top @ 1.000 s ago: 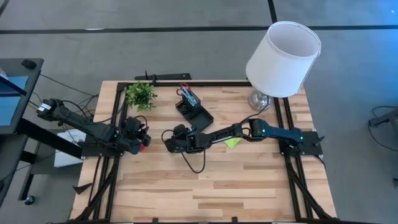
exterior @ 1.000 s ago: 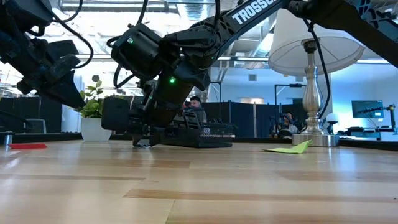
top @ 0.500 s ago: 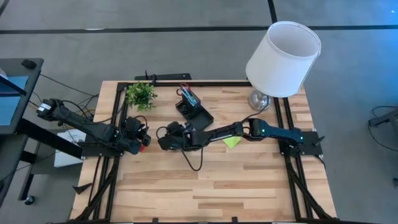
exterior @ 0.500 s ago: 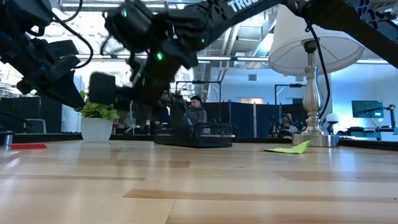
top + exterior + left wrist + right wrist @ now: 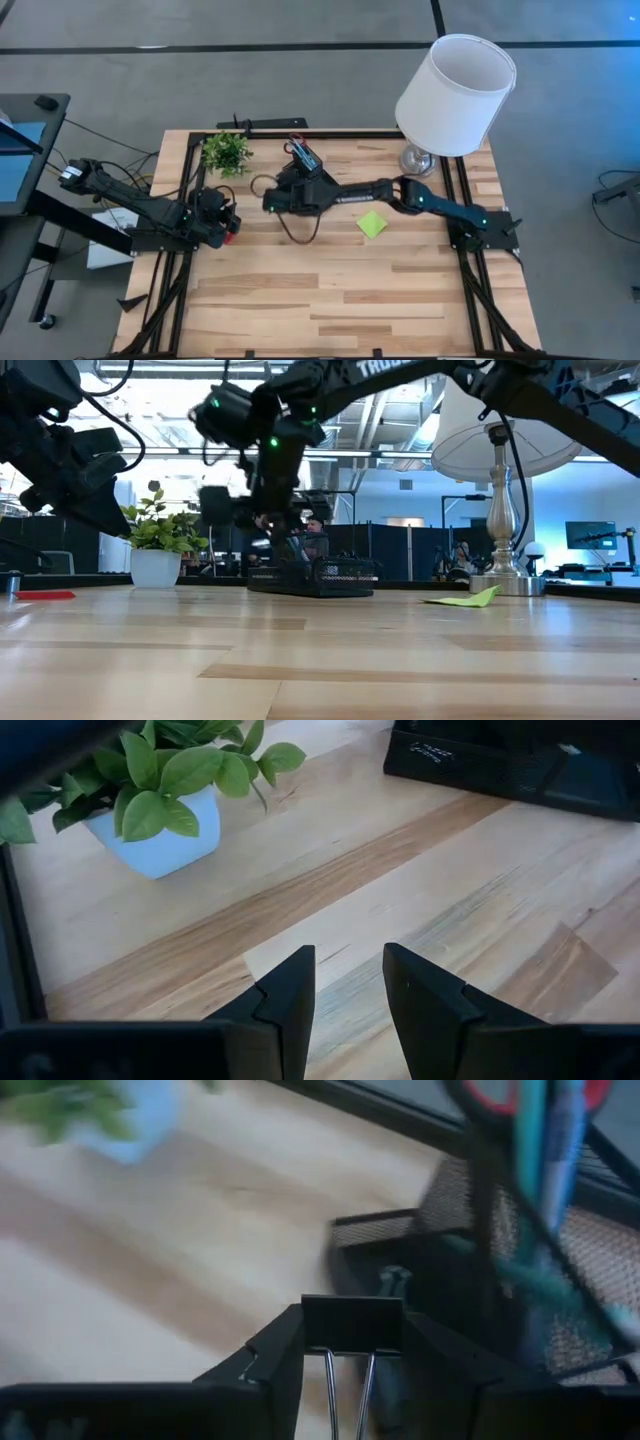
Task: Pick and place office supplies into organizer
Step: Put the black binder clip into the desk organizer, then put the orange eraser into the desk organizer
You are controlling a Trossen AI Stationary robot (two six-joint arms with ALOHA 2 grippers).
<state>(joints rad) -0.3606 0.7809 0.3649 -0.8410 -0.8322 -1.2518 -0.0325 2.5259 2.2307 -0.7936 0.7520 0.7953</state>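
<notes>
A black binder clip with bent wire handles is pinched in the right pincer, held just before the black mesh organizer, where red-handled scissors and teal pens are seen upright. A lime-green sticky-note pad lies flat on the wooden desk. The left pincer, fingers spread and empty, is hung beside the leafy potted plant.

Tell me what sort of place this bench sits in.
Probably an open-plan lab or office: a wooden table on bare grey floor, dark partitions and a monitor behind it, ceiling light strips overhead, people seated far back.
</notes>
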